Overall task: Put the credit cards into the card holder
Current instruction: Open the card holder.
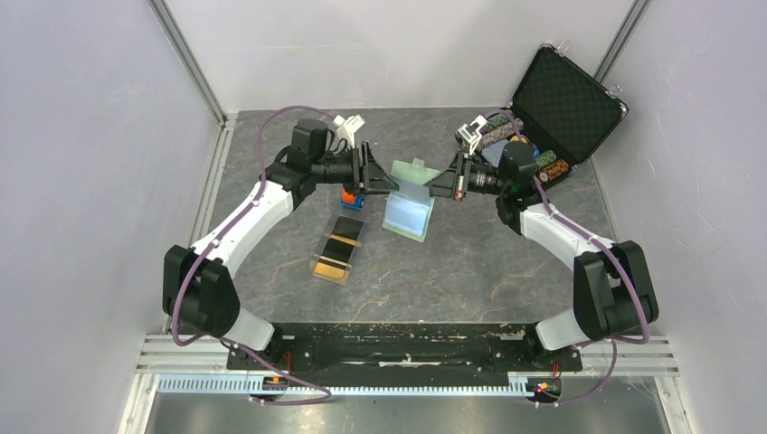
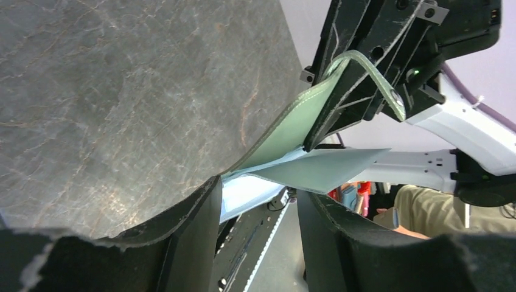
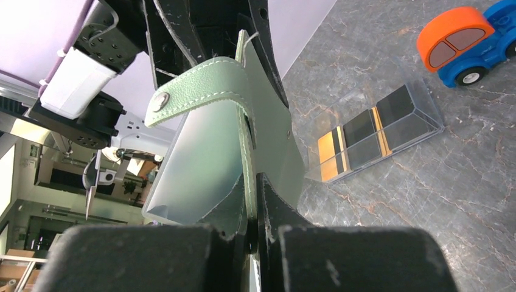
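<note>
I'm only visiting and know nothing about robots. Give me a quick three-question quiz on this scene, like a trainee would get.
1. What do the credit cards lie in?
2. Which gripper is clamped shut on the card holder? A) left B) right C) neither
3. True or false: the card holder is folded shut.
Key: 1. The clear plastic tray. 2. B, the right gripper. 3. False, it is open, pale inside showing.

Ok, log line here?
card holder: open | right gripper: shut on it | left gripper: open around its edge | credit cards: in clear tray
</note>
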Robot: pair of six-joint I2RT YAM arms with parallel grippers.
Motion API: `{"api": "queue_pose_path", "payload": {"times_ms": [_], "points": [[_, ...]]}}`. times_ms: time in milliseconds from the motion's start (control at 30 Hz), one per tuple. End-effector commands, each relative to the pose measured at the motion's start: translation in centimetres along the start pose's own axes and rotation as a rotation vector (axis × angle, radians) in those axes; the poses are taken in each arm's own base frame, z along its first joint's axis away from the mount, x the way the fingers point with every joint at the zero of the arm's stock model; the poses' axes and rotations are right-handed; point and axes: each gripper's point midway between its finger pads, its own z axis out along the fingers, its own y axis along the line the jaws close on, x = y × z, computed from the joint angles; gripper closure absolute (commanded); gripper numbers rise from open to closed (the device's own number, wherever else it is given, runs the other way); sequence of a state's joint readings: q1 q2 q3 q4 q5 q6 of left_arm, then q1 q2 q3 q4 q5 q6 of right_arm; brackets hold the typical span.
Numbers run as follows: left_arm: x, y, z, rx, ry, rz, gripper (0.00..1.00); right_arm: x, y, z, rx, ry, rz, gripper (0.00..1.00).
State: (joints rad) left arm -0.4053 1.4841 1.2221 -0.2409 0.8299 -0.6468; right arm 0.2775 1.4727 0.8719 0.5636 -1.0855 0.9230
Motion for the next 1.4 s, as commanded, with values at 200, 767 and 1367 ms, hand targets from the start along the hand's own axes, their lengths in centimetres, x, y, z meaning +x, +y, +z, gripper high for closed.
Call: {"api": "queue_pose_path", "payload": {"times_ms": [200, 767, 1367], "points": [[0.8, 1.4, 1.5, -0.126, 0.095, 0.147, 0.42, 0.2, 0.7, 0.2, -0.01, 0.008, -0.056, 1.0], [1.7, 0.6, 2.0, -0.042, 0.104, 0.138, 0.42, 0.5, 1.0, 0.1, -0.019, 0.015, -0.062, 1.0], [2.1, 0.7, 1.8, -0.043, 0.106, 0.133, 0.43, 0.6, 1.1, 0.0, -0.023, 0.018, -0.064, 1.0]]}}
